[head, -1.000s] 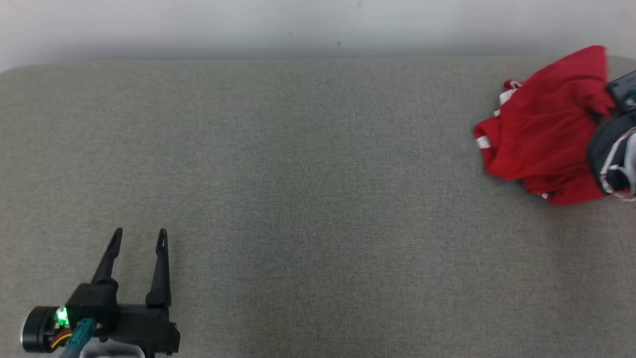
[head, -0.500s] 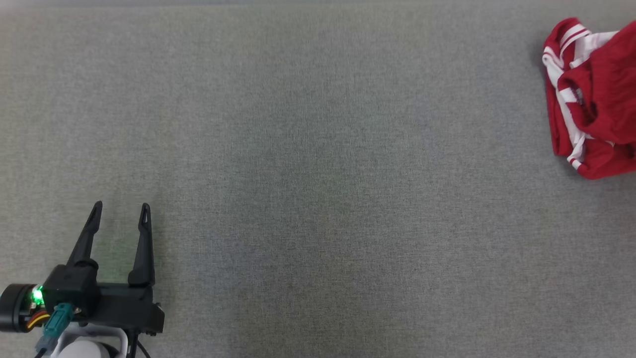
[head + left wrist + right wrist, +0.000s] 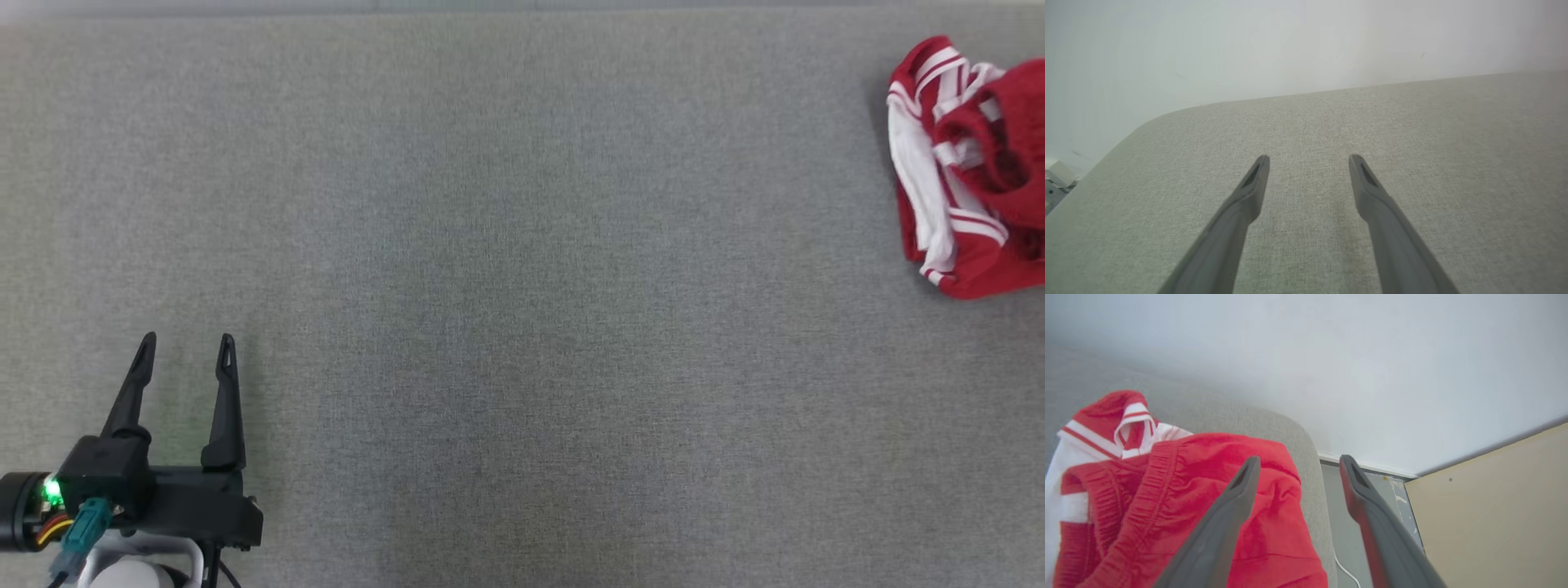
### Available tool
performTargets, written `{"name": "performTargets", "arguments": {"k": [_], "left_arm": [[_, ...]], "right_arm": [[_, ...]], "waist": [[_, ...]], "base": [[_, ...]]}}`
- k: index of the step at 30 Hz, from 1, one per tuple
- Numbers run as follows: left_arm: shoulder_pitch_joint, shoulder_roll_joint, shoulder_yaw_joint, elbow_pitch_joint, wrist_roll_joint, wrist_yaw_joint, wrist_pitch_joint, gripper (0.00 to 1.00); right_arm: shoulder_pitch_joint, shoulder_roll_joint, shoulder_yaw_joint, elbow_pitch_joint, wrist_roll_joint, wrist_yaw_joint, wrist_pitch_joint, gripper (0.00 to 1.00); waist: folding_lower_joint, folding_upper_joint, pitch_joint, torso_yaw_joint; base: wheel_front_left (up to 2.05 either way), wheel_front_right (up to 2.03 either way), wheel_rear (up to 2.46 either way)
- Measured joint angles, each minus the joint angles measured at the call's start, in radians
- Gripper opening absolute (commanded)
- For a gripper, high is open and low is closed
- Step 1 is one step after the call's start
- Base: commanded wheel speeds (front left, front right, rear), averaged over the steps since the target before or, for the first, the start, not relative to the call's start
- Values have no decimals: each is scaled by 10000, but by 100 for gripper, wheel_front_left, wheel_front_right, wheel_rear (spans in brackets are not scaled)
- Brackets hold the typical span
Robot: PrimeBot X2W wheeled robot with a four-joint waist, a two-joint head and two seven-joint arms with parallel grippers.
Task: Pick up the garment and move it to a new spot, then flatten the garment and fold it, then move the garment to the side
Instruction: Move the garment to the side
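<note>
Seemingly soft and light, the crumpled red shorts (image 3: 1012, 180) lay just beneath the wide, empty right tool (image 3: 1299, 459). Their elastic waistband (image 3: 1163, 486) looked the surest hold; the left tool (image 3: 188, 339), also wide, sat well apart.

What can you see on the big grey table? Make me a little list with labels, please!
garment: red with white stripes, crumpled, unfolded, at the table's right end
table: grey cloth top
left pincer: open, gripping nothing, over the grey cloth, far from the garment
right pincer: open, gripping nothing, close to the garment
</note>
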Motion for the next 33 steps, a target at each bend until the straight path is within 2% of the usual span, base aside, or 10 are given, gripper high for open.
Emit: {"name": "performTargets", "arguments": {"k": [3, 9, 14, 15, 21, 26, 33], "left_arm": [[67, -17, 31, 81, -98, 58, -36, 100], [655, -94, 81, 257, -217, 192, -130, 100], [1242, -117, 180, 222, -305, 399, -159, 100], [1499, -107, 217, 201, -322, 460, -155, 100], [1981, -115, 228, 94, -408, 585, -123, 100], [2436, -142, 222, 52, -451, 694, -123, 100], [2714, -199, 88, 2, -454, 784, -96, 100]], "right_arm": [[-106, 232, -546, 8, 63, 0, -878, 100], [156, 1099, -1333, 4, 431, 0, -2454, 100], [940, 1808, -1670, -414, 543, 0, -2966, 100], [1388, 2036, -2011, -920, 660, 0, -2995, 100], [3661, 2280, -3620, -3319, 207, 0, -3026, 100], [6000, 3156, -5344, -5484, -683, 0, -3030, 100], [8742, 4355, -6915, -7883, -1906, 0, -3030, 100]], "waist": [[-1, -1, -237, -25], [-2, -1, -906, -93], [-2, -2, -1557, -165], [-2, -2, -1826, -197], [-3, -2, -2599, -227], [-3, -3, -3173, -166], [-3, -3, -3722, 20]], "base": [[0, 0, 0], [0, 0, 0], [0, 0, 0], [0, 0, 0], [0, 0, 0], [0, 0, 0], [0, 0, 0]]}}
